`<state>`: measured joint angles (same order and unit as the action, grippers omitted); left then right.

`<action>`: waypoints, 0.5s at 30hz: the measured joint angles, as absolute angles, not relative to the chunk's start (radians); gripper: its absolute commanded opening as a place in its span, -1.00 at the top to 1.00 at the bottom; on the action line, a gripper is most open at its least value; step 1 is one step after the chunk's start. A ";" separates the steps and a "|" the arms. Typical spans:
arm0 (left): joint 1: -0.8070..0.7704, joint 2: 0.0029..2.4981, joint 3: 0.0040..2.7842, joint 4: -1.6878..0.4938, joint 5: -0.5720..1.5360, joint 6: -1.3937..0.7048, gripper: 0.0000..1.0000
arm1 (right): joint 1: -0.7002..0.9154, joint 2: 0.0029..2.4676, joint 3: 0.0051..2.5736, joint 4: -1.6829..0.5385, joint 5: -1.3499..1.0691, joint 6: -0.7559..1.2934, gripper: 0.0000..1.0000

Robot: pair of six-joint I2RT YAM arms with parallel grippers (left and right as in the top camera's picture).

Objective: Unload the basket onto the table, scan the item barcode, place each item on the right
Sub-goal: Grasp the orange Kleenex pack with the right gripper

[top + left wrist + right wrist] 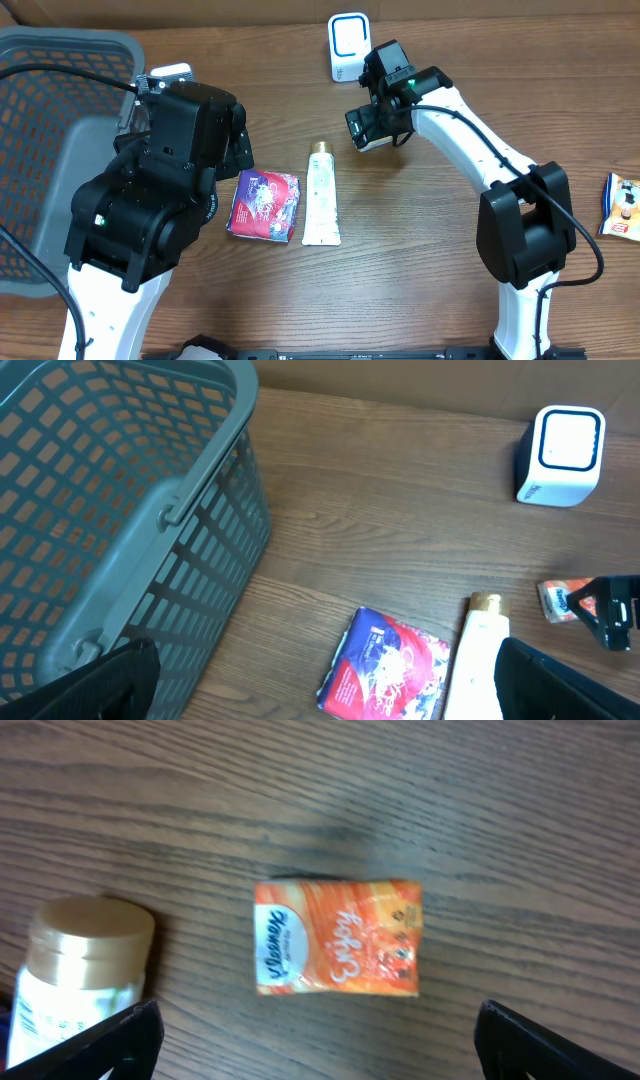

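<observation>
My right gripper (318, 1042) hung with jaws spread wide and empty above the orange tissue pack (337, 938), which lay flat on the table (500, 800) near a gold cap (88, 935). I judged the pack light, soft and a little slippery, so a gentle pinch on its edges seemed best. Its long axis ran from finger to finger, with the logo end toward the cap. My left gripper (326, 690) was spread too.

Brown wood-grain table (420, 260) under soft, even light
</observation>
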<state>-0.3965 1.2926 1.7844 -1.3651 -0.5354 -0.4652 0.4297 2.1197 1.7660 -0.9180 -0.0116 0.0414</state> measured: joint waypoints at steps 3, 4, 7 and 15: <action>-0.397 1.293 1.784 -1.367 -0.536 -0.465 -0.99 | 0.433 2.137 1.766 -0.912 -0.010 0.041 -1.00; -0.397 1.293 1.784 -1.370 -0.536 -0.465 -1.00 | 0.433 2.152 1.766 -0.910 -0.011 0.041 -1.00; -0.397 1.293 1.784 -1.377 -0.542 -0.465 -1.00 | 0.433 2.215 1.766 -0.905 -0.009 0.035 -1.00; -0.397 1.293 1.784 -1.381 -0.580 -0.465 -0.99 | 0.440 2.294 1.769 -0.840 0.061 0.026 -1.00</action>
